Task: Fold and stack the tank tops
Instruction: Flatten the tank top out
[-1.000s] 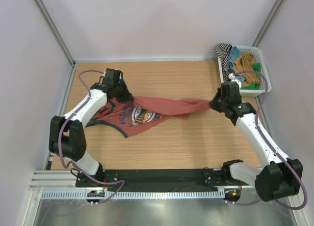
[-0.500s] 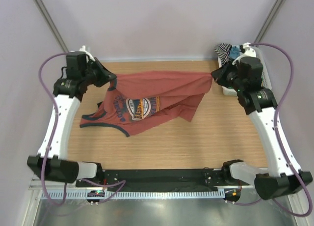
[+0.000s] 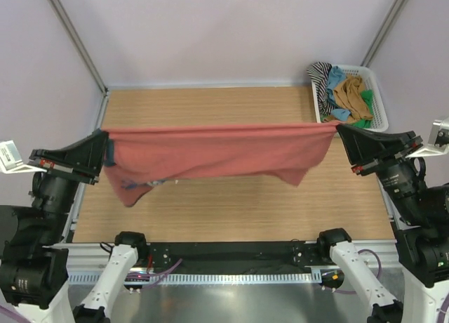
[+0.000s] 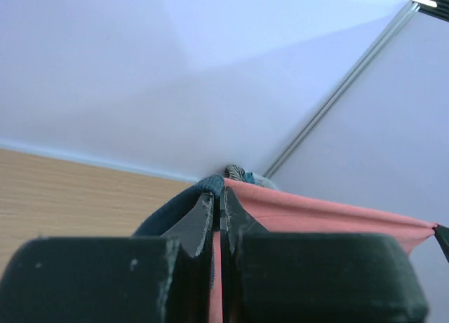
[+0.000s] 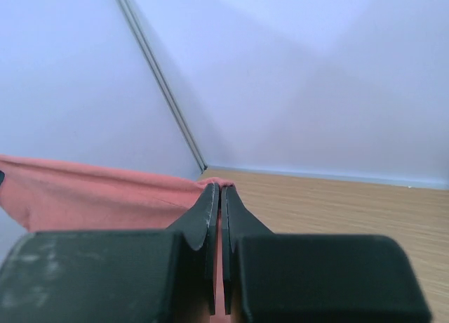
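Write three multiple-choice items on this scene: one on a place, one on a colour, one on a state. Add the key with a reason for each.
1. Where does the basket stand on the table?
A. far right corner
B. near left corner
C. centre

2. What colour is the shirt held up over the table?
A. green
B. rust-red
C. white

3. How is that shirt?
A. folded flat on the table
B. stuffed in the basket
C. stretched in the air between the left gripper and the right gripper

Key:
1 A, it sits at the far right edge.
2 B, the cloth is rust-red.
3 C, each gripper is shut on one end of its top edge.
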Robot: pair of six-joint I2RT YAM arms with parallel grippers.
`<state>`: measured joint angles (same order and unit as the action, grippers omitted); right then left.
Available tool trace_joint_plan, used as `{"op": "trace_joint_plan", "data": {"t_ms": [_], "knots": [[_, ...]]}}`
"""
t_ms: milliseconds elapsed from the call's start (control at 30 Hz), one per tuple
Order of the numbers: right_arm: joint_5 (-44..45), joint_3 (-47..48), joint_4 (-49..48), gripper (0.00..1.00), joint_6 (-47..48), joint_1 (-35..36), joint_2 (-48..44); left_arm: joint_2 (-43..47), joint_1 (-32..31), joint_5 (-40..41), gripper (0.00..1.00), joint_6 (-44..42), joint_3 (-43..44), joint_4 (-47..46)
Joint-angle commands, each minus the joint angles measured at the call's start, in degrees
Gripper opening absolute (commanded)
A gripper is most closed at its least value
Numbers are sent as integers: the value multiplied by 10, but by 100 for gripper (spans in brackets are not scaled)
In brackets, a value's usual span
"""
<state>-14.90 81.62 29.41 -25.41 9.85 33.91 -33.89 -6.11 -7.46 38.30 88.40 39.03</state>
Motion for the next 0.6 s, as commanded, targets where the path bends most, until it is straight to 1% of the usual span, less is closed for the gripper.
{"op": "trace_joint_plan", "data": {"t_ms": [0,67,100,133,200,233,267,300,333,367,400,467,567], "knots": [[22,-3,-8,1,16,-3,47,-59,0,40,0,-17,-6,-28],[40,14,2,1,17,-4,72,-85,0,4,0,-8,-6,-47],[44,20,5,1,19,-3,85,-120,0,-8,0,-2,-7,-55],[50,27,6,1,20,-4,120,-136,1,-34,0,6,-6,-69],[72,41,7,1,20,-4,157,-178,0,-56,0,29,-4,-89],[72,53,3,1,22,-3,194,-223,1,-61,0,38,-2,-96],[74,61,-3,1,22,-4,216,-247,1,-63,0,41,6,-97],[76,70,-7,1,18,-4,236,-271,1,-68,0,45,26,-99],[72,81,-8,1,16,-3,254,-316,2,-71,0,45,42,-98],[67,108,-11,1,15,-4,290,-335,4,-77,0,42,60,-91],[65,125,-8,1,11,-4,303,-351,5,-76,0,33,98,-87],[67,178,3,1,10,-4,334,-369,7,-63,0,20,140,-69],[75,247,25,1,11,-3,353,-360,6,-32,0,-9,222,-54]]}}
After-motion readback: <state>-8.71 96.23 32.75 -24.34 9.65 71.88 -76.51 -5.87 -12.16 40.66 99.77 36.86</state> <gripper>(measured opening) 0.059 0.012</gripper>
